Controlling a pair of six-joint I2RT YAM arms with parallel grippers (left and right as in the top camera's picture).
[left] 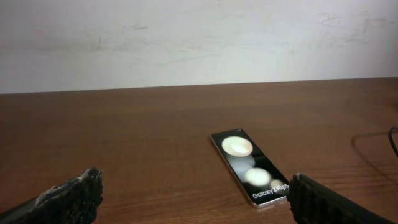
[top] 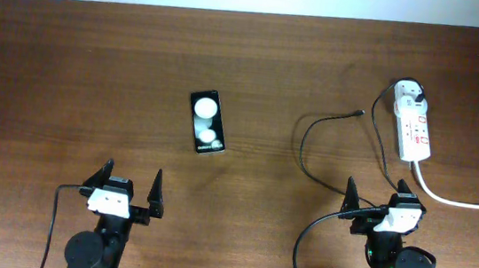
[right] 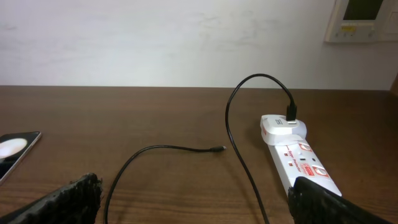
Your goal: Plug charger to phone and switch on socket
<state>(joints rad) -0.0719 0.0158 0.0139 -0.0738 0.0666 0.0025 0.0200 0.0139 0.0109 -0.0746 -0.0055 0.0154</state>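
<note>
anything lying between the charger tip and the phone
Nothing visible does. The tip of the charger lies free on the table, and only bare wood shows between it and the phone.

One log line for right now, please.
left gripper: fingers open, empty | right gripper: fingers open, empty | phone: flat, unplugged | charger: tip lying free | socket: switch unreadable
</note>
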